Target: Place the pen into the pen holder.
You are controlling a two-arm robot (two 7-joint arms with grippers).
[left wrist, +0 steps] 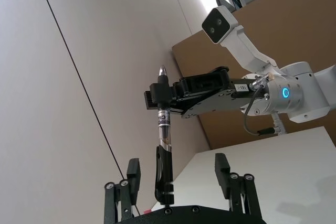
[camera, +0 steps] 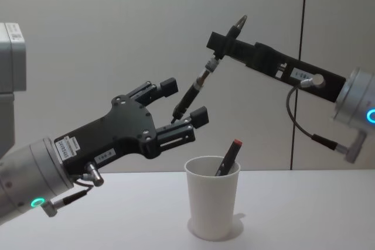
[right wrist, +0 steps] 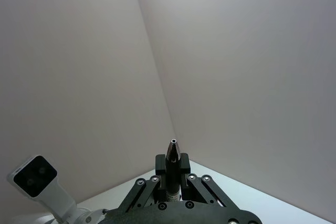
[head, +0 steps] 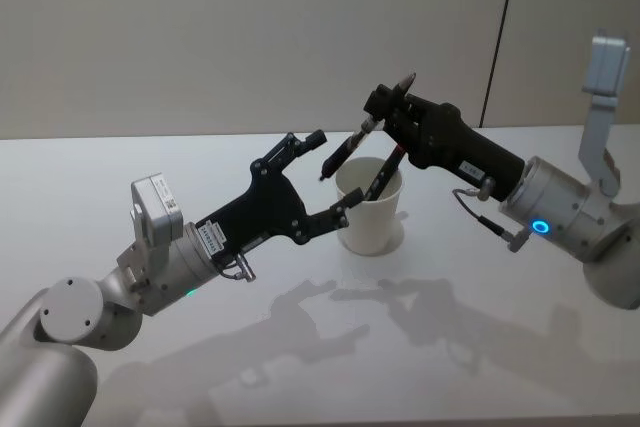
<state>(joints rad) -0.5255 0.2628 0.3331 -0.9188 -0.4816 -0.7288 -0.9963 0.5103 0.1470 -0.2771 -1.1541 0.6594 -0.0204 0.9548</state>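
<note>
The right gripper (camera: pixel 225 44) clamps a slim black-capped pen (camera: pixel 199 88), tilted above the white paper cup (camera: pixel 212 205) on the table; the left gripper (camera: pixel 181 105) gapes wide around its lower end.

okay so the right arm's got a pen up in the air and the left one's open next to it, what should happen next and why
Probably close the left gripper on the pen. The right gripper pinches the pen near its upper end, tilted, above and left of the pen holder; the pen's lower end hangs between the left's open fingers, so this looks like a handover. Another pen is already in it.
</note>
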